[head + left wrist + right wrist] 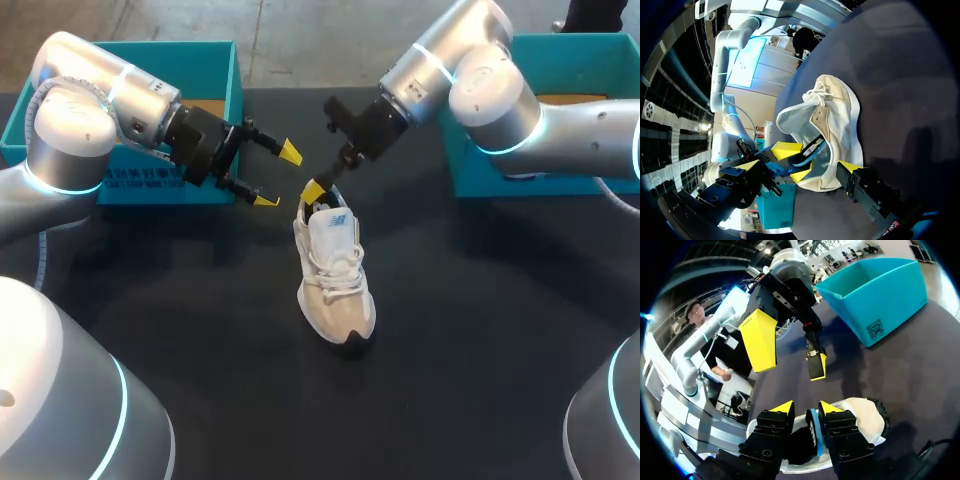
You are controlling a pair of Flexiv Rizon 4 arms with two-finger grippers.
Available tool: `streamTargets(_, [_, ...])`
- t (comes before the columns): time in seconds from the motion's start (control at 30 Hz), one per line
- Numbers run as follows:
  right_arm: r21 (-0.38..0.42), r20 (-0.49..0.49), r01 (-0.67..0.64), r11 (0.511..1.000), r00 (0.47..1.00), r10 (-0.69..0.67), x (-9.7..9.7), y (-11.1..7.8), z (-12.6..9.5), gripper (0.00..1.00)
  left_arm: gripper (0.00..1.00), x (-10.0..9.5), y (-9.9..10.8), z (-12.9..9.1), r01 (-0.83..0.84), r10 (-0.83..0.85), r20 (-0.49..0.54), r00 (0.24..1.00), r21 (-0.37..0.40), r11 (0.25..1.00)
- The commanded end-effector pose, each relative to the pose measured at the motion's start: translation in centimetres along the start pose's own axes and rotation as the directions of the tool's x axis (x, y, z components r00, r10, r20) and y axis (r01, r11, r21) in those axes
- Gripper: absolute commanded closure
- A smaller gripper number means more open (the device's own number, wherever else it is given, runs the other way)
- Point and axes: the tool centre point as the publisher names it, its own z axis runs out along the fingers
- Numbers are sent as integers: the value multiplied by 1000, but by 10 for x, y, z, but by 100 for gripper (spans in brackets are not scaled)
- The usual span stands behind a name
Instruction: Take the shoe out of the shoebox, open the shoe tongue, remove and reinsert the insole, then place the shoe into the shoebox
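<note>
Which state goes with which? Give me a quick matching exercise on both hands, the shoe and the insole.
Things:
1. left hand
2. right hand
3. shoe
4. insole

States:
A. upright on the table
B. open, empty, beside the heel
C. blue, at the shoe's opening
D. part open around the insole

Pairs: 1-B, 2-D, 3-A, 4-C

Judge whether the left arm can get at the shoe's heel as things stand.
Probably yes: the left gripper hangs open beside the shoe with nothing between them, though the right gripper, part open around the blue insole at the heel opening, crowds that spot.
</note>
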Motion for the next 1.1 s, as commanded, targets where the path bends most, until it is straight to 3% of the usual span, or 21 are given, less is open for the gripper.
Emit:
streamTargets(0.03, [-5,30,2,1000,1000,-2,10,-1,-5,67,0,0,-1,0,-1,1,-1,1000,-3,1000])
streamTargets(0.37, [-39,96,58,998,994,-55,9,16,-20,61,0,0,-1,0,-1,1,-1,1000,-3,1000])
streamTargets(0.57, [-73,123,91,993,989,-82,9,30,-26,63,0,0,-1,0,-1,1,-1,1000,-3,1000])
streamTargets(0.63, [-96,134,97,991,988,-83,10,32,-25,74,0,0,-1,0,-1,1,-1,1000,-3,1000])
streamTargets(0.7, [-118,146,96,988,986,-78,12,33,-25,100,0,0,-1,0,-1,1,-1,1000,-3,1000])
streamTargets(0.83, [-163,194,63,985,981,-31,16,32,-27,100,0,0,-1,0,-1,1,-1,1000,-3,1000])
streamTargets(1.1, [-81,342,-34,996,938,60,27,27,-40,100,0,0,-1,0,-1,1,-1,1000,-3,1000])
